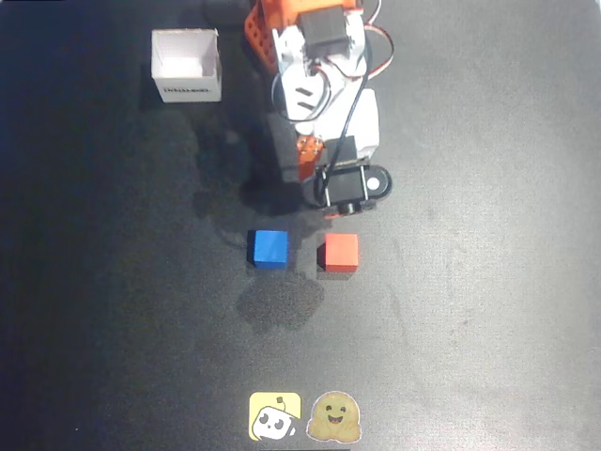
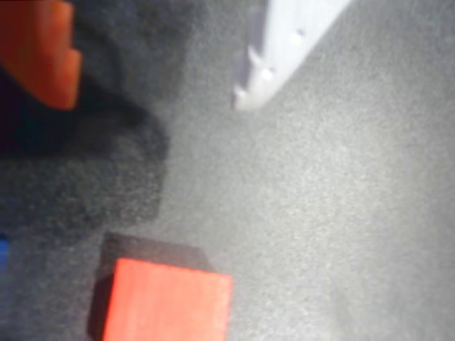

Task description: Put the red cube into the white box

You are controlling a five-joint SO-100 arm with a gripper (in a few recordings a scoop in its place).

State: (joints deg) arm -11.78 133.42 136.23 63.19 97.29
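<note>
The red cube rests on the dark table just right of a blue cube of the same size. In the wrist view the red cube lies at the bottom left, below the gap between the fingers. My gripper hangs just above the red cube in the overhead view, apart from it, its tips covered by the wrist camera. In the wrist view the gripper is open, with an orange finger at the left, a white finger at the right and nothing between them. The white box stands open-topped at the far left.
The blue cube sits a small gap left of the red cube. Two stickers, one yellow and one tan, lie at the near edge. The arm's base stands right of the white box. Bare dark table spreads on both sides.
</note>
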